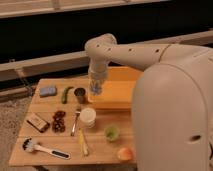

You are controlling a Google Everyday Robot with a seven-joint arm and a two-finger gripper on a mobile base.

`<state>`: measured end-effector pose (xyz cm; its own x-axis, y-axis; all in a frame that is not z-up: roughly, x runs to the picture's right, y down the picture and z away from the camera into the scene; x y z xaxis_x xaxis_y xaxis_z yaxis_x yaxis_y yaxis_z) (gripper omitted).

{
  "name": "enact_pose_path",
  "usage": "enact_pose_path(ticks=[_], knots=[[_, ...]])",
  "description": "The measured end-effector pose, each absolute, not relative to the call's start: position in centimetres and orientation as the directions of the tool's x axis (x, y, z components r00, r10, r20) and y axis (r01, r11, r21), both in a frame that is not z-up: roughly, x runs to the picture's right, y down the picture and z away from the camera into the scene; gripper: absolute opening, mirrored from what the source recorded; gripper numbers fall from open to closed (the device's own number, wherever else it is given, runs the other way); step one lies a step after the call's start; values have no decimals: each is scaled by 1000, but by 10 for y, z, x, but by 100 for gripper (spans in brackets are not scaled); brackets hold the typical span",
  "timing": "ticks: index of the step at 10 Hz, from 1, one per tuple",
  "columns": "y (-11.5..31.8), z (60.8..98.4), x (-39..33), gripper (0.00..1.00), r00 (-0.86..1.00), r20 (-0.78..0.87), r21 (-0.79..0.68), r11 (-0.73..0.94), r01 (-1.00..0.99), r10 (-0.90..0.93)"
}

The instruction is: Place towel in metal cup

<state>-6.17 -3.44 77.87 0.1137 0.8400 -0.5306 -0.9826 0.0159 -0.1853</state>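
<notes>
A small dark metal cup (80, 94) stands upright on the wooden table (100, 150), just left of the yellow bin (120, 92). A blue towel-like pad (48, 91) lies flat at the table's back left corner. My gripper (96, 89) hangs down from the white arm at the bin's left edge, just right of the metal cup and a little above it. Something pale bluish shows at its tip, but I cannot tell whether that is a held object. The inside of the cup looks dark.
A green vegetable (66, 94) lies left of the cup. In front are a white cup (88, 117), a utensil (76, 122), a dark snack pile (59, 121), a brown bar (37, 122), a brush (42, 148), a green cup (111, 132) and a peach (125, 153). My body fills the right.
</notes>
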Motion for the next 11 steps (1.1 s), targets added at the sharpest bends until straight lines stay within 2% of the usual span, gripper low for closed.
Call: enact_pose_path(ticks=[7, 11], knots=[[-40, 833, -114, 0, 292, -537, -304, 140, -942, 791], [-36, 843, -137, 0, 354, -535, -332, 195, -923, 767]])
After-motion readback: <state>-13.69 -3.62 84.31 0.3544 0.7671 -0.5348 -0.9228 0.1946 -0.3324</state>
